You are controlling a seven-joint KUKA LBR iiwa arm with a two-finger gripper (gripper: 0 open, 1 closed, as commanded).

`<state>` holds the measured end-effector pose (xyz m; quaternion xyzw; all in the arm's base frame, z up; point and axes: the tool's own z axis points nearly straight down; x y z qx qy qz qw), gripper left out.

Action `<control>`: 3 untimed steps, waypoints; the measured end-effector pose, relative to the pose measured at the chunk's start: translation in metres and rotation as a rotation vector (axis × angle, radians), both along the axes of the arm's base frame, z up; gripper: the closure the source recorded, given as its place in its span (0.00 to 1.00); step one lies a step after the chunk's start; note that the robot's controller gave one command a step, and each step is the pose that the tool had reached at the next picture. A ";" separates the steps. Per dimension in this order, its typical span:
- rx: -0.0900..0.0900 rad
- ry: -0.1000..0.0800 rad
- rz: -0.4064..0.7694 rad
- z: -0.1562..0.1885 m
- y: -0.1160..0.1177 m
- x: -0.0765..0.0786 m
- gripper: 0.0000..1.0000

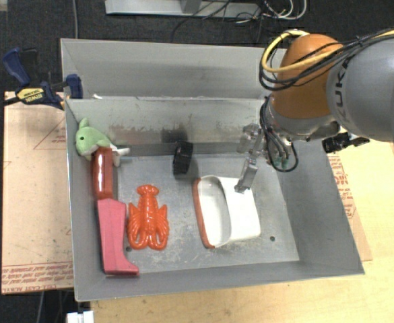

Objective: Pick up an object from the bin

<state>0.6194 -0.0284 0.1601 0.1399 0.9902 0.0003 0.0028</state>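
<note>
Gripper (244,184) hangs over the edge of a white, orange-rimmed dish (217,217) lying just beneath it. Whether it is spread or pressed together I cannot tell. The approach looks to be the step in hand, and the next move calls for a short descent astride the dish's rim. Farther off lie a black block (182,159), then an orange lobster (147,219). Behind the gripper, lettering on the arm (375,86) reads partly "UK".

lobster (147,219) orange | dish (227,215) white, orange rim | block (114,239) pink | tube (103,173) red | plush (87,138) green | small object (182,159) black
</note>
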 end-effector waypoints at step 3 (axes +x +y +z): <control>0.001 -0.005 -0.183 -0.089 0.040 -0.004 1.00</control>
